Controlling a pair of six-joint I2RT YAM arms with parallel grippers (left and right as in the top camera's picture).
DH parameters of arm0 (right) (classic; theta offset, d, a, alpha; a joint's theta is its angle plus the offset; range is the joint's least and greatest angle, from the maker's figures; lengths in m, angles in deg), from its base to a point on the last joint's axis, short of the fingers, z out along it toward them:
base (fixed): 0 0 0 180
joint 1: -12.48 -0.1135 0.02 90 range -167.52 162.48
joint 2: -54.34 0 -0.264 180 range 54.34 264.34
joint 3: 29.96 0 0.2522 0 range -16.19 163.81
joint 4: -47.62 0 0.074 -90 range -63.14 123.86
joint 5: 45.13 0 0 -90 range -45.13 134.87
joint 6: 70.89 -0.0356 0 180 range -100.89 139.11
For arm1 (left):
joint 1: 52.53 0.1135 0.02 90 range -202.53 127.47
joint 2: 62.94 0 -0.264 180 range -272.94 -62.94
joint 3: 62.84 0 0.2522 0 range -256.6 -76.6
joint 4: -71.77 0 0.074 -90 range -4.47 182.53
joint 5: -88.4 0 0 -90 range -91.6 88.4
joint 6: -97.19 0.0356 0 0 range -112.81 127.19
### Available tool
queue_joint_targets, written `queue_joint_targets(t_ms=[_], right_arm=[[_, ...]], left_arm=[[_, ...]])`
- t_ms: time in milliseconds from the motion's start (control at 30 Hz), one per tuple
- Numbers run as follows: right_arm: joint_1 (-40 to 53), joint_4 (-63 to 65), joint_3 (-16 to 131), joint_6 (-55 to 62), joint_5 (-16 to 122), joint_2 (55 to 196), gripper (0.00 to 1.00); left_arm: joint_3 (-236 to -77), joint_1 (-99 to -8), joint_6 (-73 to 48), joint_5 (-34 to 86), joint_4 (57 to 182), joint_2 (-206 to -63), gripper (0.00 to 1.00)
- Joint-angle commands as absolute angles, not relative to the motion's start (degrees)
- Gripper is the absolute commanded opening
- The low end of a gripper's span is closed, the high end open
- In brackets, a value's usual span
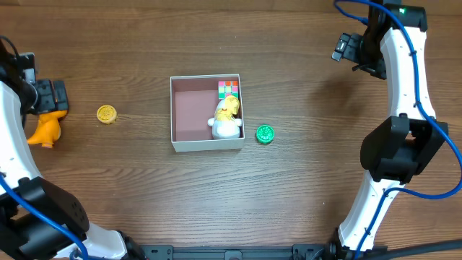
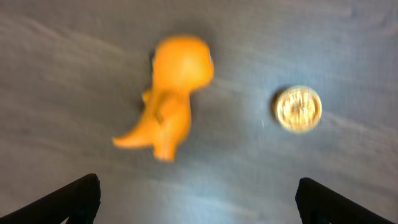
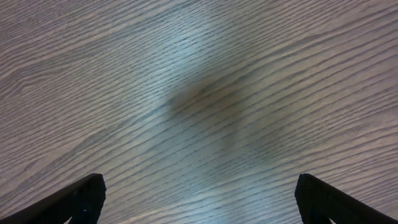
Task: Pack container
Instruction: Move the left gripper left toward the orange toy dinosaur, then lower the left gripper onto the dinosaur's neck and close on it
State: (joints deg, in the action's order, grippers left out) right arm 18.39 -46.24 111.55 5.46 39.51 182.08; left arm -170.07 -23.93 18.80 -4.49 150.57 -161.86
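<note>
The container (image 1: 189, 109), a shallow white-walled box with a pink inside, sits mid-table. A colourful cube (image 1: 228, 88) and a yellow and white toy (image 1: 227, 119) lie along its right side. A green disc (image 1: 265, 133) rests on the table just right of the box. An orange dinosaur toy (image 1: 45, 129) (image 2: 171, 99) and a gold coin (image 1: 107, 114) (image 2: 298, 109) lie at the far left. My left gripper (image 1: 49, 97) (image 2: 199, 202) hangs open above the dinosaur, nothing between its fingers. My right gripper (image 1: 354, 49) (image 3: 199, 199) is open over bare wood at the back right.
The wooden table (image 1: 303, 188) spreads all round the box. The right arm's base (image 1: 300, 251) stands at the front edge, right of the middle, and the left arm's base (image 1: 43, 209) at the front edge, left of the middle.
</note>
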Motion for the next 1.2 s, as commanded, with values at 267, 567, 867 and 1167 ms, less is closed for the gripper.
queue_joint_targets(t_ms=[267, 567, 867, 1167], right_arm=[[18.4, -45.9, 111.5, 5.5, 39.0, 179.5, 1.00], [18.4, -45.9, 111.5, 5.5, 39.0, 179.5, 1.00], [18.4, -45.9, 111.5, 5.5, 39.0, 179.5, 1.00], [18.4, -45.9, 111.5, 5.5, 39.0, 179.5, 1.00]], left_arm=[[-172.0, -24.0, 26.6, -0.1, 148.3, -165.7, 1.00], [-172.0, -24.0, 27.7, -2.0, 147.6, -177.1, 1.00], [-172.0, -22.6, 27.8, -3.6, 145.3, -182.2, 1.00], [-172.0, -20.6, 27.8, -5.4, 145.0, -182.2, 1.00]])
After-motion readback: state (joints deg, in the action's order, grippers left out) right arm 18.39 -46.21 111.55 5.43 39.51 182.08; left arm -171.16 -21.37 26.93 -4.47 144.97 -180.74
